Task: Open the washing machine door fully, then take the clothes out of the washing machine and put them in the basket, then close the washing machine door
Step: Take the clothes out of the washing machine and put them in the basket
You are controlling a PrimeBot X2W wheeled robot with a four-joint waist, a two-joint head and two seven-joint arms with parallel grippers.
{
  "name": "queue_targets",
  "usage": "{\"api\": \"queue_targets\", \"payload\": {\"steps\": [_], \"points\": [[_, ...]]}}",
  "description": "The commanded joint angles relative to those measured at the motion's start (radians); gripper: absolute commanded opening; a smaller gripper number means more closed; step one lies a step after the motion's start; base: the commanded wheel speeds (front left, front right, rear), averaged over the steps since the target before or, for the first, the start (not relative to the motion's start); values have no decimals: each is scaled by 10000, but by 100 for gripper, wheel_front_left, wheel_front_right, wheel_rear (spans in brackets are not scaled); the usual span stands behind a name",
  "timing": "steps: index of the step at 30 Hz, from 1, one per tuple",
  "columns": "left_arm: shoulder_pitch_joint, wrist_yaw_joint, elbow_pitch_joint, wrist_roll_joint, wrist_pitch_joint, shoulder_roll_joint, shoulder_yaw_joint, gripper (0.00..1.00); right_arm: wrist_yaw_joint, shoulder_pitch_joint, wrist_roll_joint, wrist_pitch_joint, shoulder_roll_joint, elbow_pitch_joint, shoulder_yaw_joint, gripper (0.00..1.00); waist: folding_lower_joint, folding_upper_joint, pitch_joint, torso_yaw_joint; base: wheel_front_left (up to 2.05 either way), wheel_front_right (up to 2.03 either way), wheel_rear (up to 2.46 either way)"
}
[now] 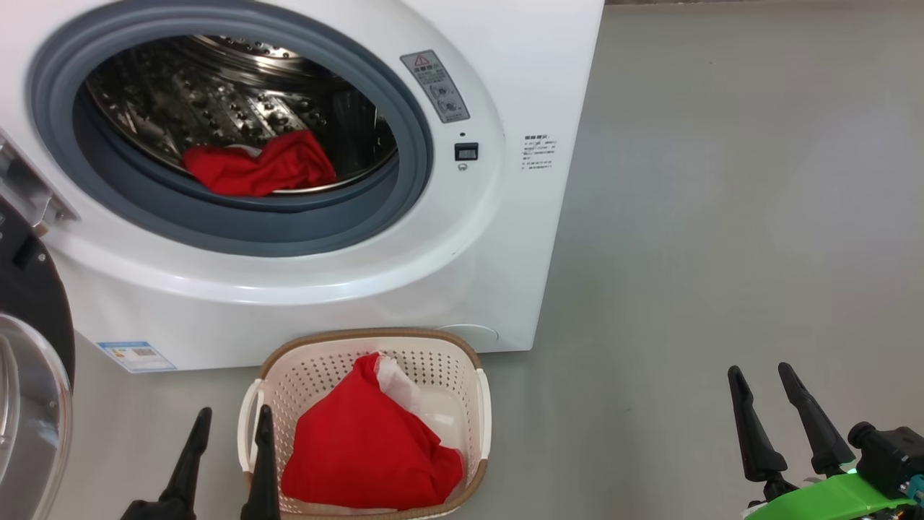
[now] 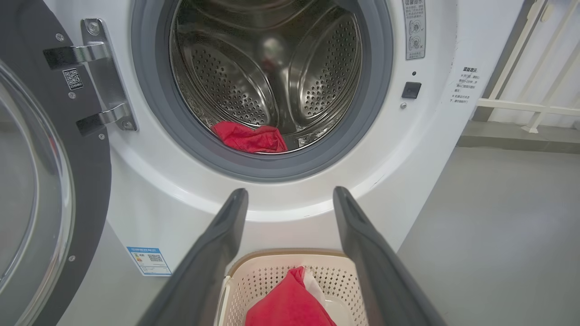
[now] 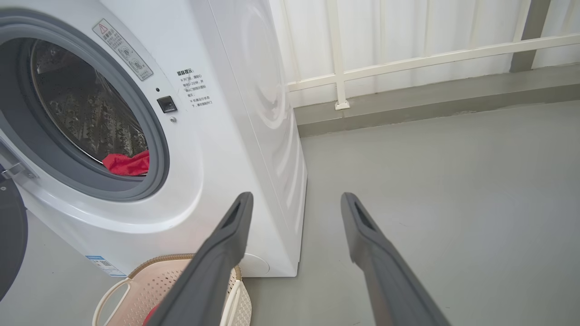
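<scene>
Head and wrist views. The washing machine [image 1: 505, 238] is standing on a grey floor [image 1: 686, 217]. Its washing machine door [image 1: 32, 310] is hanging swung out on the robot's left, with the black rim and clear glass bowl facing away from the opening. A grey gasket [image 1: 238, 224] is ringing the mouth of the perforated steel drum [image 1: 216, 94].

One red garment [image 1: 260, 167] is lying crumpled at the front bottom of the drum, just behind the gasket lip. A second red garment [image 1: 361, 448], showing a white panel at its upper edge, is lying inside the basket [image 1: 433, 365]. The basket is sitting on the floor directly before the machine's lower front, below the opening. A small blue label [image 1: 137, 355] is showing at the machine's lower left corner.

The left end effector [image 1: 234, 413] is hovering at the basket's left side with its two dark fingers spread wide and holding nothing. Its inner finger appears to be overlapping the basket's left handle, though contact cannot be judged. In the left wrist view the same end effector [image 2: 291, 192] is pointing at the machine's front, above the basket.

The right end effector [image 1: 760, 370] is hovering well apart to the right over bare floor, fingers likewise parted and gripping nothing. In the right wrist view it [image 3: 297, 197] is pointing past the machine's right front corner toward a white railing [image 3: 408, 59].
</scene>
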Motion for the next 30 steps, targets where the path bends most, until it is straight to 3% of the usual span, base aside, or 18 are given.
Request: {"api": "queue_targets", "payload": {"steps": [1, 17, 23, 30], "points": [[-71, 105, -287, -75, -78, 110, 300, 100, 65, -69, 82, -65, -122, -261, 197, 100, 0, 0, -10, -22, 0, 0, 0], [-776, 200, -72, 76, -78, 110, 80, 100, 65, -167, 91, -65, -50, -316, 142, 100, 0, 0, 317, -21, 0, 0, 0], [-2570, 122, 866, 567, -78, 158, 90, 100, 65, -581, 113, -65, 30, -384, 204, 100, 0, 0, 1061, -11, 0, 0, 0], [-5553, 179, 2928, 1207, -18, 701, -143, 100, 65, -1335, 154, -65, 191, -499, 345, 100, 0, 0, 2215, -272, 0, 0, 0]]}}
